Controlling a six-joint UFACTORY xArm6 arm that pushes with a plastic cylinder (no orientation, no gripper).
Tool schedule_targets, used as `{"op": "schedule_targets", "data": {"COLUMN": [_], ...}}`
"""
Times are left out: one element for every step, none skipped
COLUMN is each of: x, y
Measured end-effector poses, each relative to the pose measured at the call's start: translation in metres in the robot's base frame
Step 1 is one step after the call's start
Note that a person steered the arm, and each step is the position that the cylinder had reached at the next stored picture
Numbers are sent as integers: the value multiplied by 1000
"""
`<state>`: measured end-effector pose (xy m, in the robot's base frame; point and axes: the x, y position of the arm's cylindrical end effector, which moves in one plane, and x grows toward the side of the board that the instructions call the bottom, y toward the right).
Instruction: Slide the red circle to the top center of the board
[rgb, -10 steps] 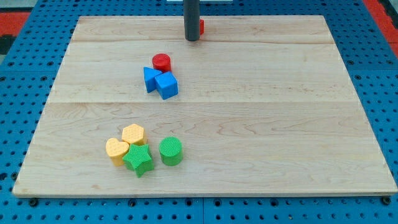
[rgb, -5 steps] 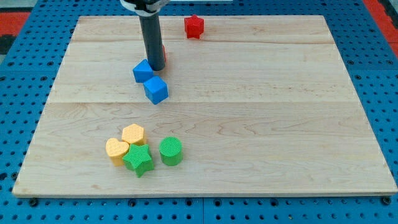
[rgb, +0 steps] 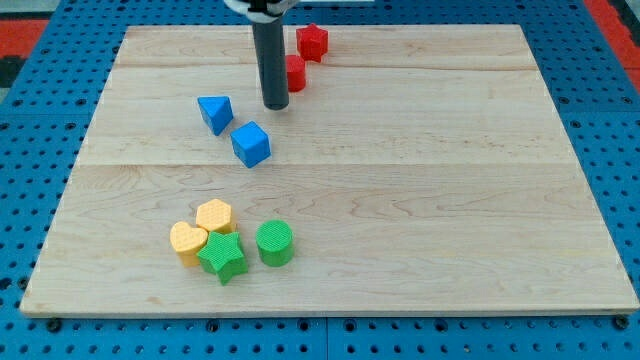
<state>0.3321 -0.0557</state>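
Note:
The red circle (rgb: 295, 73) sits near the view's top centre, partly hidden behind my rod. My tip (rgb: 275, 105) rests on the board just below and left of it, touching or nearly touching. A red star (rgb: 312, 41) lies just above and right of the circle, close to the board's top edge.
A blue triangle (rgb: 215, 112) and a blue cube (rgb: 251, 144) lie left of and below the tip. At the lower left sit a yellow hexagon (rgb: 214, 216), a yellow heart (rgb: 186, 240), a green star (rgb: 223, 256) and a green cylinder (rgb: 274, 243).
My tip came down from the top to the red circle's left, then pushed it up and right toward the red star. The blue triangle was knocked left, away from the blue cube.

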Motion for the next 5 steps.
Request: {"op": "schedule_targets", "data": {"x": [-44,-60,-51,-51,-51], "y": [28,31,22,20,20]}}
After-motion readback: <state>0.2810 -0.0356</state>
